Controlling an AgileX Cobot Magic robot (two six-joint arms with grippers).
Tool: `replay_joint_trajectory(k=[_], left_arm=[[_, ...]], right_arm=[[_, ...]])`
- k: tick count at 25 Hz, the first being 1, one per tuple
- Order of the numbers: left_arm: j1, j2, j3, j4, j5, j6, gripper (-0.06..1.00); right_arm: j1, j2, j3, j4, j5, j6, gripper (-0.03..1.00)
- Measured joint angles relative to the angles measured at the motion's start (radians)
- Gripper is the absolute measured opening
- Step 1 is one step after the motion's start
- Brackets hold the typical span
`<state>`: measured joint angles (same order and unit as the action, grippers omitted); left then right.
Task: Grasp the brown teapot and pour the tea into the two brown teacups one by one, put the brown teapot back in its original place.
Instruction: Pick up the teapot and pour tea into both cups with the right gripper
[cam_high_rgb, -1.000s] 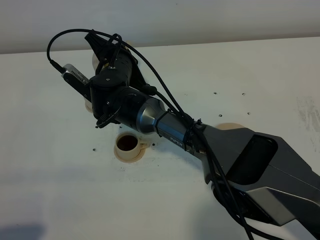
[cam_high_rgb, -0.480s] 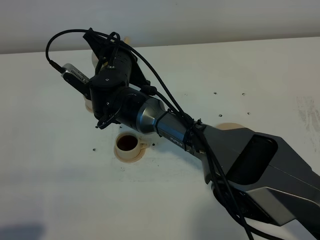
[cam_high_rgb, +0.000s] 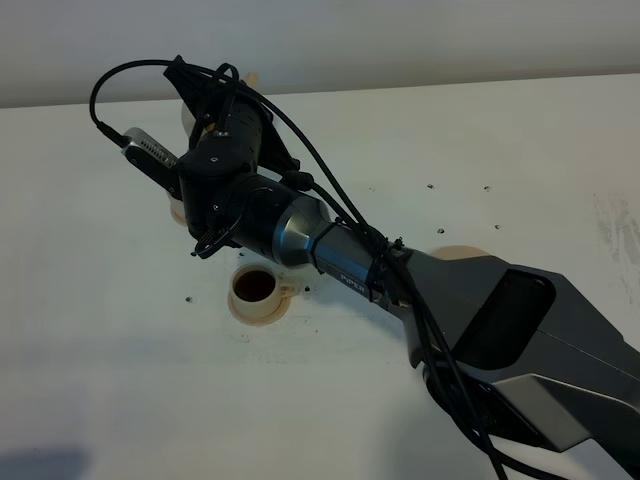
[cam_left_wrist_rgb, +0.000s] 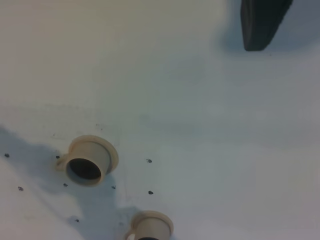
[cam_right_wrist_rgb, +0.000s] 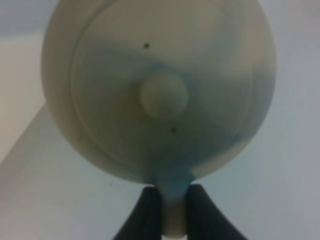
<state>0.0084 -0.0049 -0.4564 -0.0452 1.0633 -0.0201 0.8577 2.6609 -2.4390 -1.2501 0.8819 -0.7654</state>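
Exterior high shows your right arm barely nudged since a second ago. Your right end effector (cam_right_wrist_rgb: 175, 194) is clamped on the straight handle of the brown teapot (cam_right_wrist_rgb: 160, 95), which is pale tan, round and knob-lidded and is lifted over the table's (cam_high_rgb: 120, 380) far left, beyond the filled teacup (cam_high_rgb: 255, 288). You cannot tell how far the left end effector (cam_left_wrist_rgb: 262, 22) is open.

The brown teapot (cam_right_wrist_rgb: 160, 60) looks matt ceramic, the table (cam_high_rgb: 500, 130) smooth.
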Motion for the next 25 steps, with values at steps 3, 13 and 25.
replay_joint_trajectory(k=[3, 13, 25], left_arm=[[0.0, 0.0, 0.0, 0.0, 0.0, 0.0, 0.55], [0.0, 0.0, 0.0, 0.0, 0.0, 0.0, 0.55], [0.0, 0.0, 0.0, 0.0, 0.0, 0.0, 0.55]], right_arm=[[0.0, 0.0, 0.0, -0.001, -0.003, -0.002, 0.11], [0.0, 0.0, 0.0, -0.02, -0.003, -0.005, 0.11], [0.0, 0.0, 0.0, 0.049, 0.002, -0.002, 0.11]])
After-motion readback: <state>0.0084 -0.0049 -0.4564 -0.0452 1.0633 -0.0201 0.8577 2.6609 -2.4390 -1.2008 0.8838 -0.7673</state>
